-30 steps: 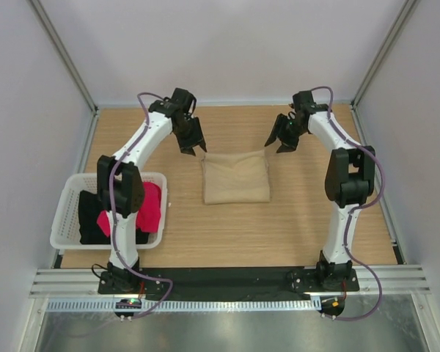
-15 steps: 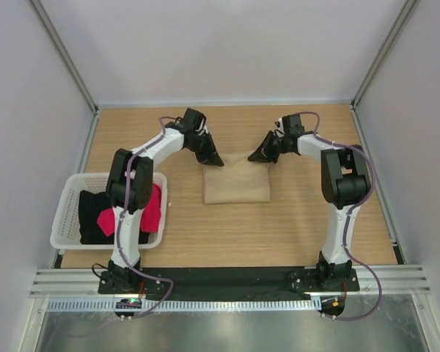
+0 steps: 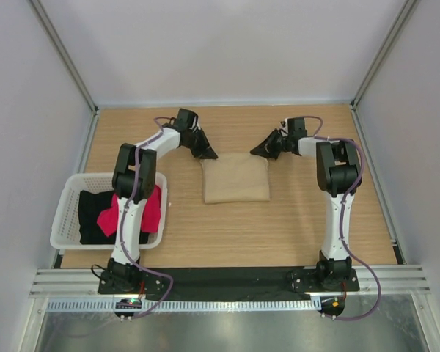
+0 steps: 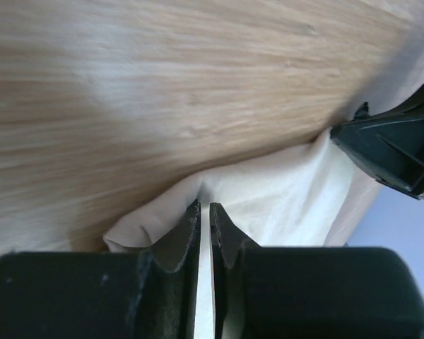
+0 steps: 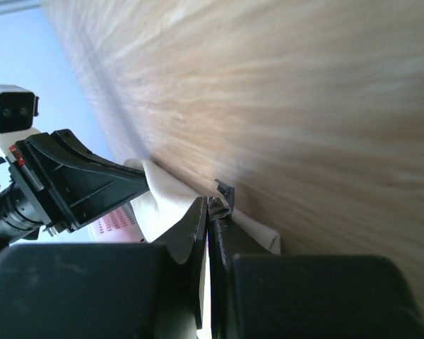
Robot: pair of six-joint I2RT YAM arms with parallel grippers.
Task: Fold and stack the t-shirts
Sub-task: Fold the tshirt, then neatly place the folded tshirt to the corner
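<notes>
Holds the folded tan t-shirt [image 3: 236,180], mid-worktop nearer the far edge, by both far corners: left gripper [image 3: 209,155] pinched narrow on one, right gripper [image 3: 258,151] likewise on the other. By the near-left corner, red-pink t-shirt [image 3: 152,205] and black t-shirt [image 3: 92,216] in the basket [image 3: 62,213].

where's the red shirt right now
In the top view the red shirt lies in the white basket at the table's near left side, next to the black shirt, partly hidden by the left arm.

White basket [image 3: 64,213] (slotted), wooden table [image 3: 279,227]
</notes>
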